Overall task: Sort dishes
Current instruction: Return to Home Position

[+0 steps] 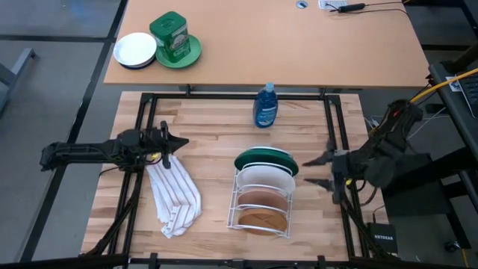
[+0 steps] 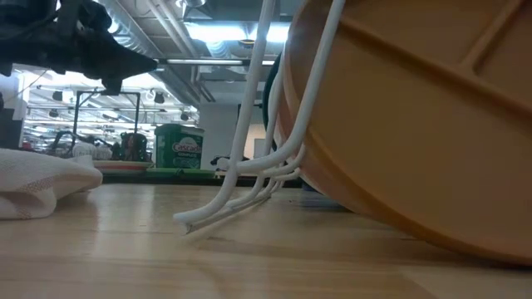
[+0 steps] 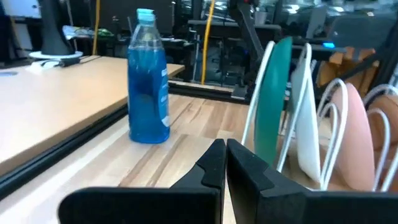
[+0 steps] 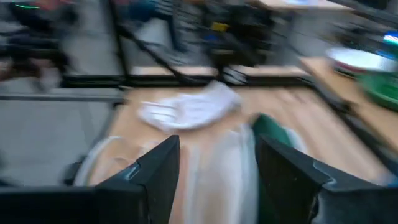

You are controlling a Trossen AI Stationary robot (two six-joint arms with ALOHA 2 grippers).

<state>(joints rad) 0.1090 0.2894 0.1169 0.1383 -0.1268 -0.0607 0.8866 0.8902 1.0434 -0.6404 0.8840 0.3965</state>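
Note:
Four plates stand on edge in a white wire rack (image 1: 237, 200). From far to near they are dark green (image 1: 266, 158), white (image 1: 265, 178), salmon pink (image 1: 261, 198) and brown wood-like (image 1: 261, 219). The left wrist view shows the green plate (image 3: 274, 99), the white plate (image 3: 305, 127) and the pink plate (image 3: 352, 137). The brown plate (image 2: 416, 124) fills the right of the low view. My right gripper (image 1: 320, 171) is open just right of the rack, pointing at the green and white plates, touching nothing. My left gripper (image 1: 176, 143) is shut and hovers left of the rack above the cloth's far end.
A white striped cloth (image 1: 174, 196) lies left of the rack. A blue liquid bottle (image 1: 265, 105) stands beyond the rack. On the far table are a green tin on a green plate (image 1: 175, 39) and a small dark-rimmed white dish (image 1: 135, 50). Black frame rails (image 1: 337, 134) border the wooden top.

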